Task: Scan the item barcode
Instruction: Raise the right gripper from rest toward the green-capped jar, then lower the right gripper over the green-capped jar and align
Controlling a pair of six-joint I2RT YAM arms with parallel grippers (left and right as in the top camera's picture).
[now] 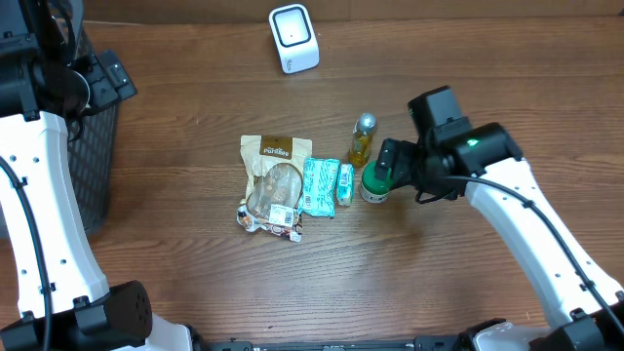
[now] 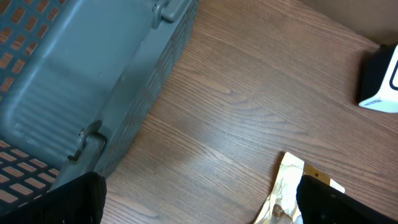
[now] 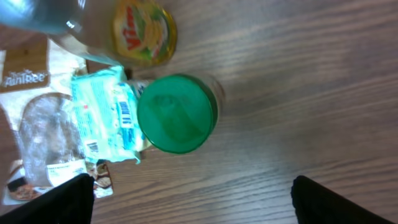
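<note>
My right gripper [image 1: 392, 168] hangs over the group of goods in the middle of the counter [image 1: 468, 58]. In the right wrist view its jaws are spread wide, with one finger in each lower corner, and they hold nothing. The green-lidded jar [image 3: 177, 113] stands upright on the wood just ahead of them. I see no contact between the fingers and the jar.

Just beside the jar, on the far side, stands a small bottle [image 1: 363, 138] with yellow content and a silver cap. On the other side of the jar lie two teal packets [image 1: 319, 185]. The smaller one is nearest to the jar, and the wrist view shows a barcode [image 3: 124, 113] printed on a teal packet. Next to the packets lies a brown pouch [image 1: 276, 183], flat, with a clear window.

The white scanner [image 1: 292, 37] stands at the far edge of the counter, well apart from the goods.

My left gripper [image 1: 102, 78] is over the dark plastic basket [image 2: 93, 74] at the left edge. Its jaws are also spread, and nothing is between them.
</note>
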